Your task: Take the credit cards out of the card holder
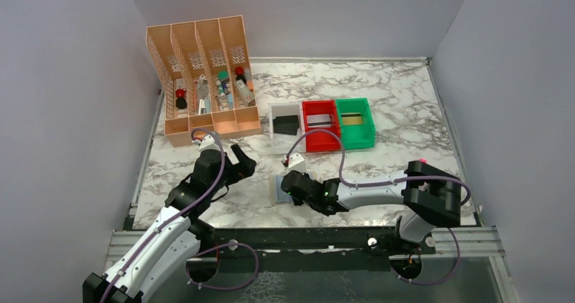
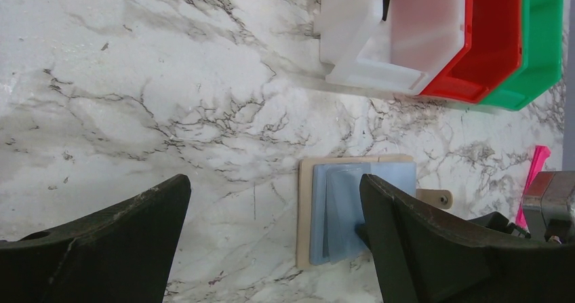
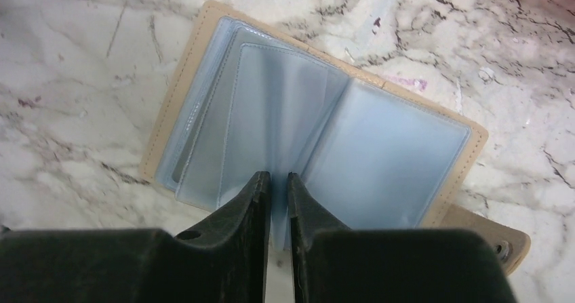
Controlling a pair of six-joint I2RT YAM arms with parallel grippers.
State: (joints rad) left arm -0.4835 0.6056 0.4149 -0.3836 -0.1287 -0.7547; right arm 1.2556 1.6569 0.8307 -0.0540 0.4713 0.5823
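The tan card holder [image 3: 203,25] lies open on the marble table, its pale blue-grey pockets facing up; it also shows in the top view [image 1: 279,189] and the left wrist view [image 2: 339,208]. My right gripper [image 3: 278,177] is shut on one upright pocket leaf at the holder's middle fold. My left gripper [image 2: 274,181] is open and empty, hovering left of the holder. A black credit card [image 1: 286,123] lies in the white bin and a silvery one [image 1: 321,120] in the red bin. I cannot tell whether any card is in the pockets.
The white bin [image 2: 407,38], red bin [image 2: 488,45] and green bin [image 2: 542,45] stand in a row behind the holder. A tall orange desk organiser [image 1: 203,79] stands at the back left. A pink stick [image 2: 536,174] shows by the right arm.
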